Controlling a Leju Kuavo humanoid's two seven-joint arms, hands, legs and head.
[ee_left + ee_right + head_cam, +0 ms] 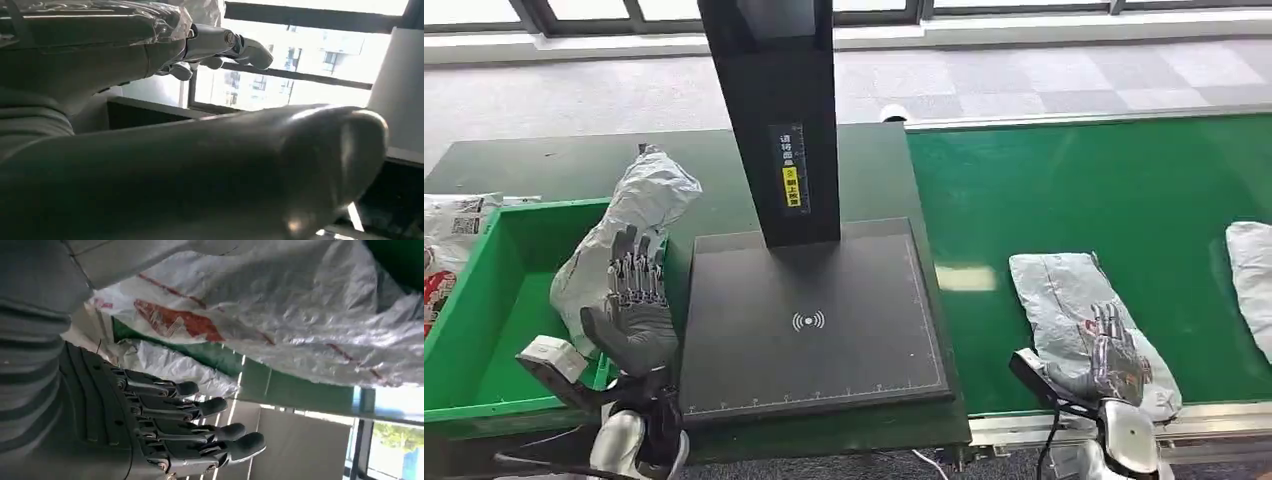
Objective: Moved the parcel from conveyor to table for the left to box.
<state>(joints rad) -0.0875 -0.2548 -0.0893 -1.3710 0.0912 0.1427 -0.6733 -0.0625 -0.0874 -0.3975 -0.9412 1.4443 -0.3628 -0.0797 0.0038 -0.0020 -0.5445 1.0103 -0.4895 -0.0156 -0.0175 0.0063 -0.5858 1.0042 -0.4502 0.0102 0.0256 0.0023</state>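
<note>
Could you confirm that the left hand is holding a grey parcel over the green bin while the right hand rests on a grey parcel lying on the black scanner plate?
Not quite: the right hand rests on a grey parcel lying on the green conveyor, not on the black scanner plate, as the head view shows. The left hand does not hold a grey parcel over the green bin.

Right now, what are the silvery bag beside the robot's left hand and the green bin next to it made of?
The parcel beside the left robot hand looks like thin plastic film, a grey mailer bag: it is crinkled and shiny. The green bin looks like hard moulded plastic, with smooth, stiff walls and a slight gloss. Neither can be told for sure from the pictures.
</note>
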